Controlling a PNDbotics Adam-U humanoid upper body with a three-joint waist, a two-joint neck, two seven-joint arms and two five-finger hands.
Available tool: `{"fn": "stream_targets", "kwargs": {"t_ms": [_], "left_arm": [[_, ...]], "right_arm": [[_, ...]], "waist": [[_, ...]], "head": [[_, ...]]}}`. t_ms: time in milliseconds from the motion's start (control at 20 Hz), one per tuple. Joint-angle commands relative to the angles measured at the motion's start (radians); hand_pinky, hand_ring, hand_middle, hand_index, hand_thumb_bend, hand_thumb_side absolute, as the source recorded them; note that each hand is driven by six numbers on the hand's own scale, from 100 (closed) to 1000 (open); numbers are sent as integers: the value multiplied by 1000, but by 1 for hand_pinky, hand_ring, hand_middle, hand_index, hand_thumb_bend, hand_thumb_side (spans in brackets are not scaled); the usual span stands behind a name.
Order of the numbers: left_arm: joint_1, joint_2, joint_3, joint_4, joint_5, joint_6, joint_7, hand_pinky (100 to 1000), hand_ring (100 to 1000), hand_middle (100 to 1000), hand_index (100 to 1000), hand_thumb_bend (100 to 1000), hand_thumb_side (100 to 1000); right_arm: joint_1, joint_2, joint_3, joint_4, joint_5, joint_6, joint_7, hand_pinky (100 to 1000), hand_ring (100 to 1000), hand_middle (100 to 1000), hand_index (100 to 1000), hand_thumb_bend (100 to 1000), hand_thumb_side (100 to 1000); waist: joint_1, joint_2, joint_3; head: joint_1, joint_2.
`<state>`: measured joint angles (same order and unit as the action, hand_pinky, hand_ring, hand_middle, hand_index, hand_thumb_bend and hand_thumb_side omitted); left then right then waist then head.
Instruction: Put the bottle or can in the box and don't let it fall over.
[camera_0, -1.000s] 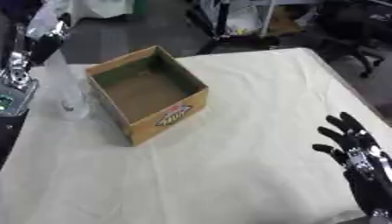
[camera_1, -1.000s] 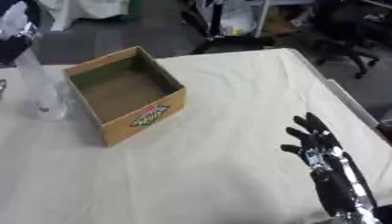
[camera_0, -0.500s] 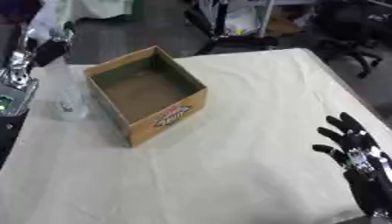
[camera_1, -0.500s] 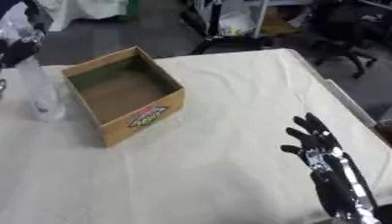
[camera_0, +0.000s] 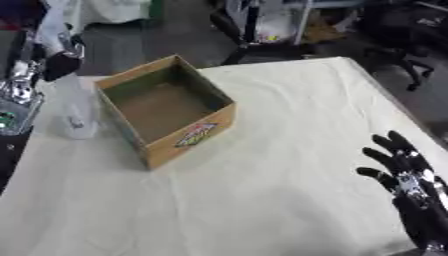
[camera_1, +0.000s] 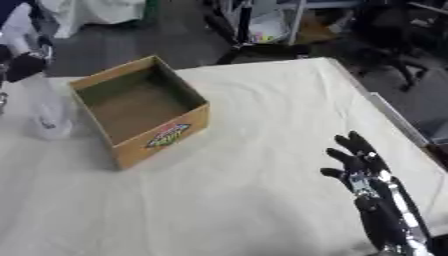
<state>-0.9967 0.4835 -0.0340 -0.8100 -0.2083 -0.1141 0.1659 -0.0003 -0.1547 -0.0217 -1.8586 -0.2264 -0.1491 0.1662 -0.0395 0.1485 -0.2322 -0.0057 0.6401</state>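
Beside the cardboard box (camera_0: 166, 110), seemingly clear plastic bottle (camera_0: 74, 112).

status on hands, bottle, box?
Left hand at bottle top, grip unclear. Right hand idle, open. Bottle upright on table, left of box. Box empty.

The black left hand (camera_0: 59, 60) is blurred against the top of the clear plastic bottle (camera_0: 74, 112), so its grip cannot be made out. The picture's lower edge cuts off the black right hand's (camera_0: 409, 185) wrist.
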Motion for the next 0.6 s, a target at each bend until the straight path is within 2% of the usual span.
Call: {"fn": "stream_targets", "kwargs": {"t_ms": [50,150,200,250,600], "left_arm": [[-28,23,0,-29,32,-21,21,271,766,551,590,100,305],[-26,23,-1,-36,60,-28,29,253,750,531,573,100,326],[-24,25,-1,-40,77,-31,31,246,743,524,567,100,408],[-23,26,-1,-44,96,-33,33,242,740,520,564,100,340],[-20,41,-10,-101,196,-37,30,221,707,493,544,100,361]], "right_arm": [[-6,-18,0,-9,-6,-2,2,735,902,927,1000,100,540],[-6,-18,0,-9,-6,-2,3,735,902,927,1000,100,540],[-6,-18,0,-10,-6,-2,2,735,902,927,1000,100,540],[-6,-17,0,-10,-6,-2,2,735,902,927,1000,100,540],[-5,-17,-1,-9,-4,-2,1,736,901,927,1000,100,541]], "waist": [[-1,-12,-2],[-1,-12,-2],[0,-12,-2],[0,-13,-1],[1,-17,5]], "head": [[-2,-10],[-3,-9],[-3,-9],[-4,-8],[-7,-7]]}}
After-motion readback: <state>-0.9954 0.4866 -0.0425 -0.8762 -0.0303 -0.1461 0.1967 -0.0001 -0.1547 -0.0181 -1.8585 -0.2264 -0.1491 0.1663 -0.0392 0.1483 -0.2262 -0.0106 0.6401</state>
